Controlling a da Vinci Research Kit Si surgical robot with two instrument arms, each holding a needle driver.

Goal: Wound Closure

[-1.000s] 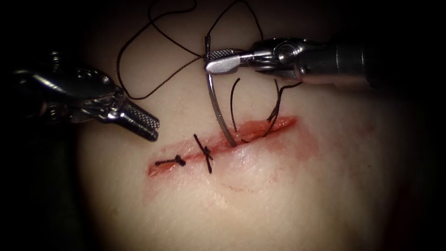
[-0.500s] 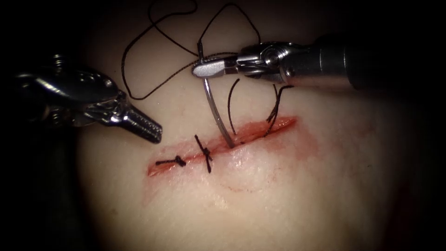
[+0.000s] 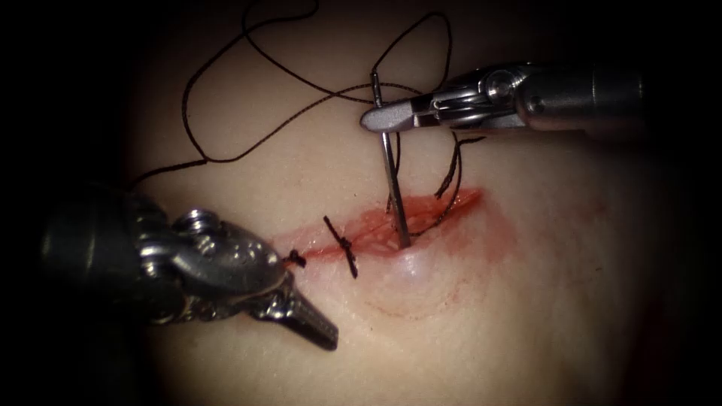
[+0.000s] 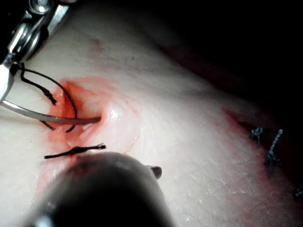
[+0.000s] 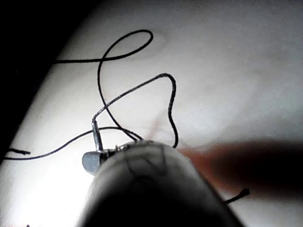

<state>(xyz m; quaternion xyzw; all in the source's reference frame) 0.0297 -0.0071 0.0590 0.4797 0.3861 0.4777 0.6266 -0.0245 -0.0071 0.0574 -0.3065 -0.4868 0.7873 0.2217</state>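
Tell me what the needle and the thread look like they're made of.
The needle, held near its thread end by the right tool with its tip in the cut, looks like polished steel: thin, grey, with a bright glint along its curve. The thread looks like dark braided fibre, matte and limp, lying in loose loops; its exact material is unclear.

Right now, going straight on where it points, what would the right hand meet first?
Probably the thread lying on the tissue, though height is unclear. The right hand holds the needle near its tail, point in the cut; the left hand holds nothing.
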